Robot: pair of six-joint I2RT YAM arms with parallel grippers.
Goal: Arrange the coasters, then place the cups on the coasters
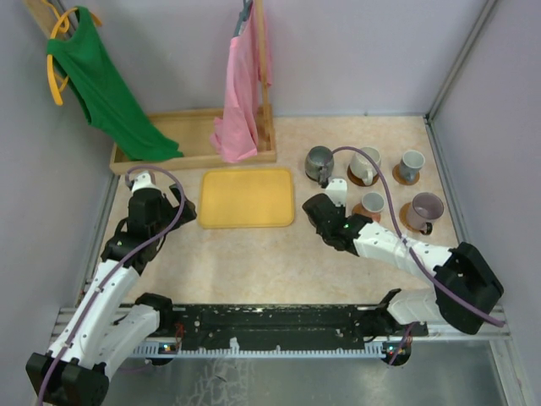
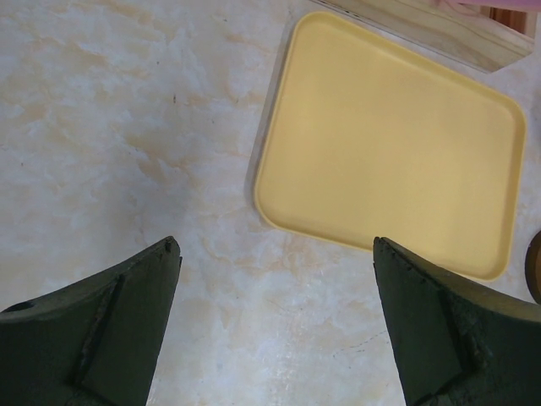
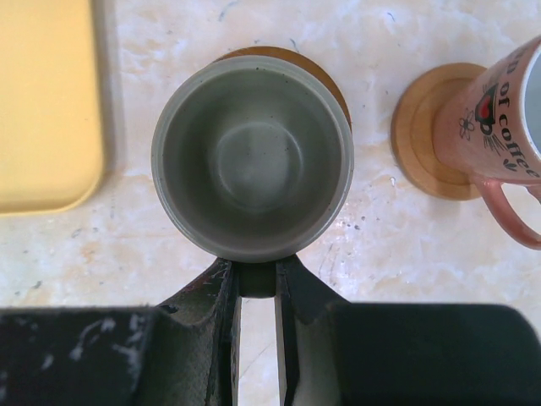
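My right gripper (image 3: 254,275) is shut on the handle of a dark grey cup (image 3: 252,161), which I look down into. The cup is over a brown coaster (image 3: 319,72); whether it rests on it I cannot tell. From above, the same gripper (image 1: 332,201) and cup (image 1: 337,189) are right of the tray. A pink lettered cup (image 3: 499,118) stands on a tan coaster (image 3: 418,127). A cream cup (image 1: 366,162), a blue-grey cup (image 1: 412,162) and a mauve cup (image 1: 423,211) stand around. My left gripper (image 2: 275,254) is open over bare table.
A yellow tray (image 1: 247,197) lies mid-table, between the two grippers. A wooden crate (image 1: 199,135) stands at the back, with a green shirt (image 1: 101,85) and a pink cloth (image 1: 241,93) hanging over it. Grey walls close in the left, right and back sides.
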